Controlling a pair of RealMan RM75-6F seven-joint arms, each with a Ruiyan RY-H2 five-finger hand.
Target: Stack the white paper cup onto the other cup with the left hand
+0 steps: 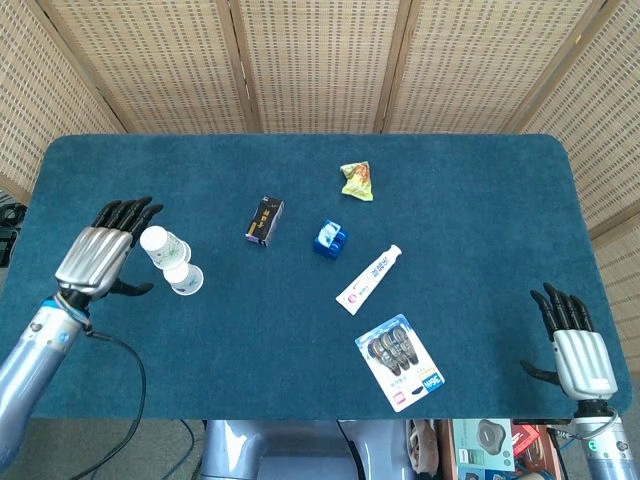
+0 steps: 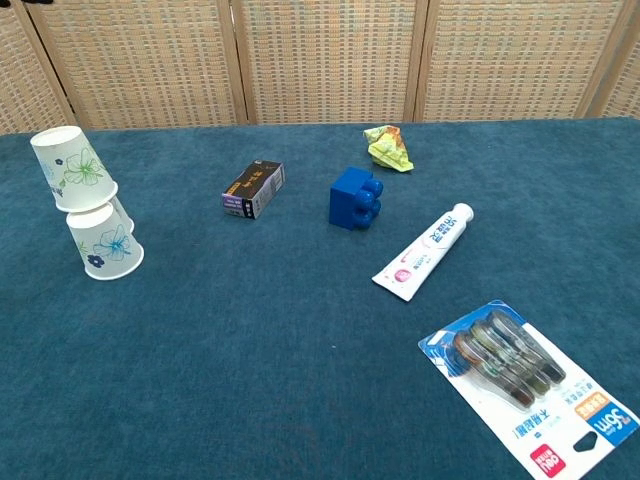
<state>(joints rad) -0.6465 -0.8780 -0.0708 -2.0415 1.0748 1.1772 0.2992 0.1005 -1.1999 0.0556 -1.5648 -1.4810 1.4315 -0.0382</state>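
Note:
Three upside-down white paper cups stand stacked at the table's left. The top cup (image 1: pixel 161 244) (image 2: pixel 72 171), printed with green flowers, sits across the two lower cups (image 1: pixel 185 278) (image 2: pixel 104 245), one of which has blue flowers. My left hand (image 1: pixel 97 258) hovers just left of the stack in the head view, fingers spread, touching no cup; the chest view shows only its fingertips at the top left edge. At the table's front right corner my right hand (image 1: pixel 574 342) is open with its fingers spread, holding nothing.
On the blue cloth lie a small dark box (image 1: pixel 264 220), a blue block (image 1: pixel 329 240), a crumpled yellow-green wrapper (image 1: pixel 357 181), a toothpaste tube (image 1: pixel 368 279) and a blister pack (image 1: pixel 400 361). Wicker screens stand behind the table.

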